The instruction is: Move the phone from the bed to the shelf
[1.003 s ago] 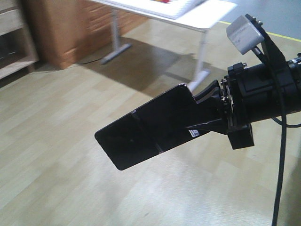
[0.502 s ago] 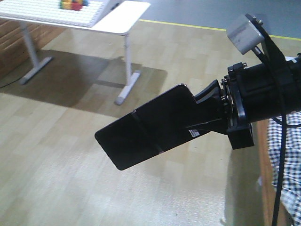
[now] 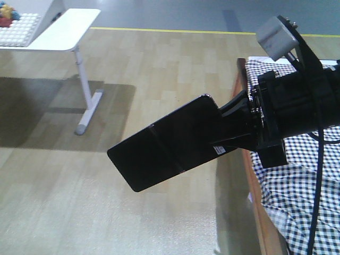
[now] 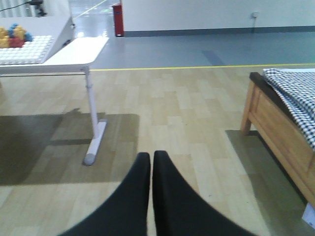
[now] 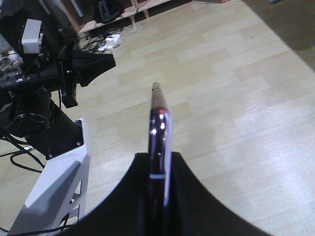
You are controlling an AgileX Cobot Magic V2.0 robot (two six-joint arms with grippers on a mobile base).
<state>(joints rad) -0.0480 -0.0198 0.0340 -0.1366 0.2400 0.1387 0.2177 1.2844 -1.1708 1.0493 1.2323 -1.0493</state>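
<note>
My right gripper [image 3: 169, 149] is shut on the phone [image 3: 139, 161], a glossy black slab that sticks out to the lower left, held in the air over the wooden floor. The right wrist view shows the phone [image 5: 159, 115] edge-on, its metal rim shining, clamped between the two black fingers of that gripper [image 5: 159, 156]. My left gripper [image 4: 150, 156] is shut with nothing in it, high over the floor. The bed [image 3: 311, 196] with its checked cloth lies at the right; its wooden frame [image 4: 275, 123] also shows. Pale wooden furniture [image 5: 118, 14] crosses the top edge; I cannot tell whether it is the shelf.
A white table [image 3: 64, 33] with a white peg board and coloured blocks stands at the left, its leg [image 4: 93, 137] reaching the floor. A yellow floor line [image 3: 159, 31] runs behind. My left arm [image 5: 59, 73] and white base [image 5: 54, 196] are left of the phone.
The front view has swung right: the brick wall left the view, the table slid to the left edge and the bed came in at the right. The phone stays clamped the same way.
</note>
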